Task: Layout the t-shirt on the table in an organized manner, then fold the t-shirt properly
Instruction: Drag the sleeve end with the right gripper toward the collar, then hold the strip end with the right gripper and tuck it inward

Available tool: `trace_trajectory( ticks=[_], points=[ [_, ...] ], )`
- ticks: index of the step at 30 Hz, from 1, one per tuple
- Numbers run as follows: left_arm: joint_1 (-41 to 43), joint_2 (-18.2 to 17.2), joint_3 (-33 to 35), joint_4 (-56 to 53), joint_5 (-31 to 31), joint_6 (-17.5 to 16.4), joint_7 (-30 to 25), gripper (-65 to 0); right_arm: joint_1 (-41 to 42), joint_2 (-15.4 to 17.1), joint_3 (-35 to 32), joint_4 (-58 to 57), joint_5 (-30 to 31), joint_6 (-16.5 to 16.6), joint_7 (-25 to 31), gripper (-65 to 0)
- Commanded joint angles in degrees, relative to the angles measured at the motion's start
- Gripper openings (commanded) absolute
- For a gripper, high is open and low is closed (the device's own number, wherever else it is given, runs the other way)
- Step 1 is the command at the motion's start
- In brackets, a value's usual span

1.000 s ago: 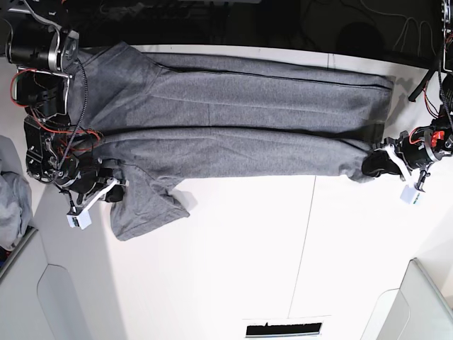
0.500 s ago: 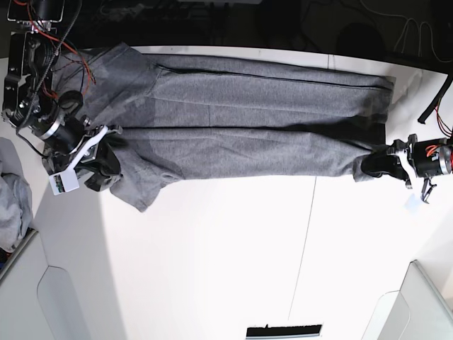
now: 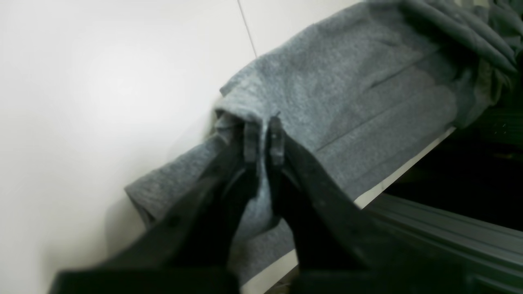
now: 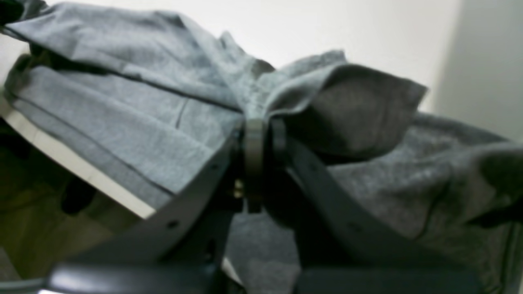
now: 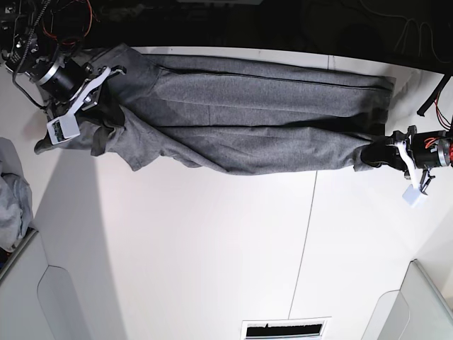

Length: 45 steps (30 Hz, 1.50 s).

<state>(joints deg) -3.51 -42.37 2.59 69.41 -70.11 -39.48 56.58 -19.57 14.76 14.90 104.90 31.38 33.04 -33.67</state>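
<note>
The heather-grey t-shirt (image 5: 248,120) lies stretched in a long folded band along the far side of the white table (image 5: 212,248). My right gripper (image 5: 95,117), at the left of the base view, is shut on the shirt's sleeve end, and the right wrist view shows its jaws (image 4: 263,134) pinching bunched cloth (image 4: 327,102). My left gripper (image 5: 375,154), at the right of the base view, is shut on the shirt's hem corner. The left wrist view shows it (image 3: 263,134) clamped on a fold of the cloth (image 3: 347,90).
A paler bluish-grey cloth bundle (image 5: 10,202) lies at the left edge. Light grey bins stand at the near left (image 5: 42,297) and near right (image 5: 425,297). A thin dark seam (image 5: 304,248) crosses the table. The table's far edge (image 5: 283,53) runs just beyond the shirt.
My right gripper has moved toward the table's far edge, carrying the sleeve end with it, and the hanging flap has drawn in. My left gripper has shifted slightly the same way, still holding the hem.
</note>
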Motion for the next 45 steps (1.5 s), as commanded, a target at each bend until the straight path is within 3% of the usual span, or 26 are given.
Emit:
trace_trajectory(
  ticks=[1, 13, 16, 20, 21, 23, 25, 37, 45],
  points=[
    [-0.9, -1.3, -0.5, 0.7, -1.2, -0.5, -0.6, -65.0, -0.4, 0.6, 0.3, 1.2, 1.7, 0.2, 1.0, -65.0],
    [-0.9, -1.3, -0.5, 0.7, -1.0, -0.5, -0.1, -65.0, -5.5, 0.2, 0.3, 1.2, 3.8, 0.2, 0.3, -65.0],
    [-0.9, -1.3, -0.5, 0.7, -1.1, -0.5, 0.8, -61.2, -6.2, -0.9, 0.3, 1.2, 3.3, 0.2, -0.1, -65.0],
    [-0.9, -1.3, -0.5, 0.7, -2.0, -0.5, 1.0, -61.1, -6.7, -2.8, 0.3, 1.1, 3.3, 0.2, -3.0, -65.0],
    [-0.9, -1.4, -0.5, 0.7, -2.5, -0.5, 1.0, -61.1, -6.6, -3.2, 0.3, 1.1, 3.1, 0.2, -3.5, -60.1],
    [-0.9, -1.5, -0.5, 0.7, -2.6, -0.5, 1.0, -61.1, -6.6, -3.4, 0.3, 1.1, 2.9, 0.2, -3.7, -44.1],
    [-0.9, -1.7, -0.7, 0.7, -2.6, -0.5, 1.2, -61.1, -6.6, -3.4, 0.4, 1.1, 3.0, 0.2, -3.7, -37.6],
    [-0.9, -8.3, -0.7, 0.7, -13.2, -0.5, 8.4, -61.2, -5.2, -6.7, 0.4, 7.9, 3.5, 0.1, -5.2, -37.6],
    [0.9, -11.1, -0.7, 0.7, -14.9, -0.5, 12.9, -60.9, -1.9, -7.1, 0.3, 5.8, -0.8, -1.8, -2.9, -37.6]
  ],
)
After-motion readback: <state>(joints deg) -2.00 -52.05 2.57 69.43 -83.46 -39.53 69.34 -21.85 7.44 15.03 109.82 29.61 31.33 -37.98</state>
